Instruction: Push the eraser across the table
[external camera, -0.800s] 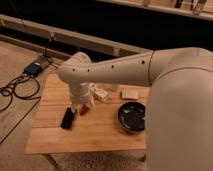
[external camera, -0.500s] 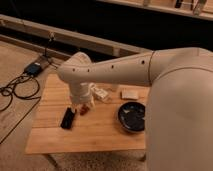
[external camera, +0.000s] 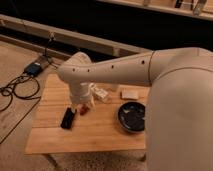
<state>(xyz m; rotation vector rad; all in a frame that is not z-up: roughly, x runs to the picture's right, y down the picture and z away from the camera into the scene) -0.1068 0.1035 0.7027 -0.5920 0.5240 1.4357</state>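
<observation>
On the left half of the small rectangular table with a light wooden plank top, the eraser, a small flat black rectangular block, lies flat with its long side running roughly from the far edge toward the near edge, tilted a little. It sits well in from the table's left edge and close to a small reddish object on its right.

The robot's thick white arm reaches in from the right of the view and bends down over the table's middle. The gripper hangs at its end, well above the planks and just beside the eraser's far right corner. It is not possible to tell whether it touches the eraser. Its fingers are partly apart, though the wrist above covers most of it. The small reddish object shows at its lower tip, and lies on the wood.

Just behind the wrist, a small white box lies at an angle. Further right, near the far edge, rests a pale beige rectangular block. In front of that block stands a round dark bowl, partly hidden by the robot's large white body.

On the floor to the left, black cables curl away from a small dark box.
</observation>
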